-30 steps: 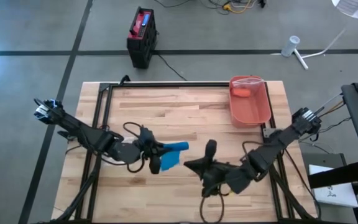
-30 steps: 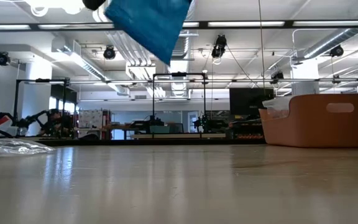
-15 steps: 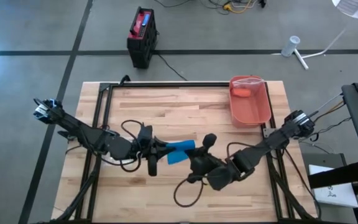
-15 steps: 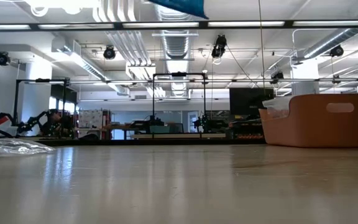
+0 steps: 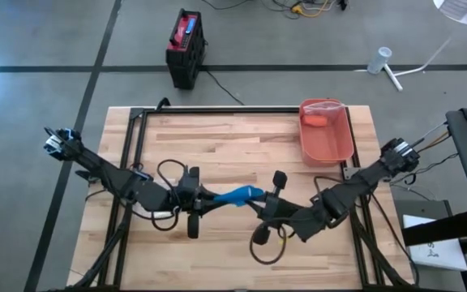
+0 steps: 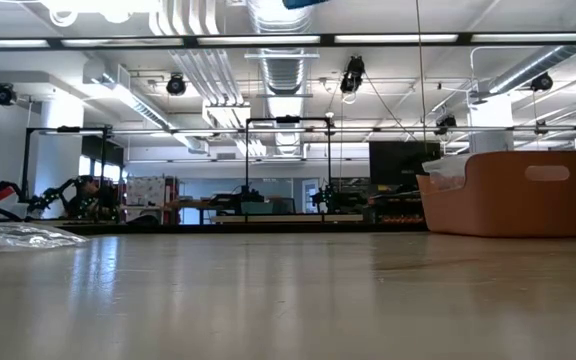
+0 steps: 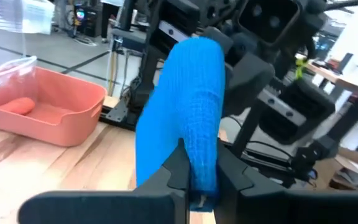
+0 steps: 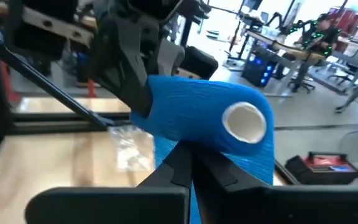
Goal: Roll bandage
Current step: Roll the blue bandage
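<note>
Both arms meet above the middle of the wooden table [image 5: 242,138], toward its near edge, with the blue bandage [image 5: 240,195] held in the air between them, clear of the boards. The left gripper [image 5: 203,199] is clamped on one end of the roll, opposite the end where the white core shows; the right gripper [image 5: 264,208] is clamped on the loose cloth, just under the roll. The step in hand appears to be winding: to do it well, the free length should stay taut between the two grips, each turn laid squarely over the one beneath, so the roll stays a cylinder and does not cone. The bandage is a soft, finely woven elastic cloth, crinkled on its surface, limp where unrolled and firm where wound on its stiff round core. A salmon plastic bin [image 5: 335,150], smooth-walled with rounded corners, stands at the far right corner of the table, well apart from the work.
</note>
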`<state>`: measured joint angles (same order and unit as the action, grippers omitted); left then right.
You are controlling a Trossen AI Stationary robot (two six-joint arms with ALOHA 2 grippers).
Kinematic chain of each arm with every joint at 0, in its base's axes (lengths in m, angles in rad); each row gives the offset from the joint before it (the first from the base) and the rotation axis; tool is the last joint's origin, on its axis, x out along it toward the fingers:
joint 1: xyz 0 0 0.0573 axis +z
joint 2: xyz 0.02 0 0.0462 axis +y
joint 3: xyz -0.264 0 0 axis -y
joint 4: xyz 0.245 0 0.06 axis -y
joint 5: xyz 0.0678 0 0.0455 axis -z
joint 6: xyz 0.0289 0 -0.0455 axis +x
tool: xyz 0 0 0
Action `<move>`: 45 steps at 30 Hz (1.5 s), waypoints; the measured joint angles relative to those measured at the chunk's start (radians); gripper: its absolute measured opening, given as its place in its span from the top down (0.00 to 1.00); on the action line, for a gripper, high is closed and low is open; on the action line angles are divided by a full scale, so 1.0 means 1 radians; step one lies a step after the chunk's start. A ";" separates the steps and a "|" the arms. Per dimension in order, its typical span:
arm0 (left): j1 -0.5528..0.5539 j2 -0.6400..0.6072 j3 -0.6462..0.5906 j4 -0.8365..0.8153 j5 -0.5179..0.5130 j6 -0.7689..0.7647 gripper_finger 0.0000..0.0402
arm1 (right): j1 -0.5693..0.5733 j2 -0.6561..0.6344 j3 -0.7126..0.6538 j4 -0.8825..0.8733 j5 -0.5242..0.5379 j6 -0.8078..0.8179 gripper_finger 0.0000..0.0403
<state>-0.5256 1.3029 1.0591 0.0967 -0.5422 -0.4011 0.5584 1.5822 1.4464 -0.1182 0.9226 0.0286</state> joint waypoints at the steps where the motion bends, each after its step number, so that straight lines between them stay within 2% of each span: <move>1: -0.005 0.000 -0.002 0.001 0.004 -0.001 0.95 | 0.005 0.000 0.000 0.012 0.000 0.004 0.99; 3: -0.014 0.000 -0.008 0.002 0.007 -0.002 0.95 | 0.015 0.000 -0.001 0.041 -0.004 0.006 0.99; 9: -0.026 0.001 -0.039 0.063 0.023 -0.001 0.94 | 0.019 0.002 -0.001 0.135 -0.119 0.030 0.99; 14: -0.029 0.003 -0.067 0.128 0.023 0.007 0.94 | 0.019 0.002 -0.001 0.147 -0.126 0.040 0.99; 19: -0.045 0.007 -0.071 0.177 0.012 0.076 0.94 | 0.018 0.027 -0.019 0.139 -0.131 0.137 0.99; 30: -0.065 0.033 -0.069 0.214 0.010 0.116 0.94 | 0.022 0.056 -0.027 0.173 -0.153 0.147 0.99; 45: -0.068 0.067 -0.062 0.130 0.034 0.177 0.94 | 0.057 0.046 -0.017 0.160 -0.171 0.145 0.99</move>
<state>-0.5932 1.3701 0.9972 0.2270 -0.5080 -0.2243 0.6154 1.6284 1.4292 0.0415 0.7517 0.1734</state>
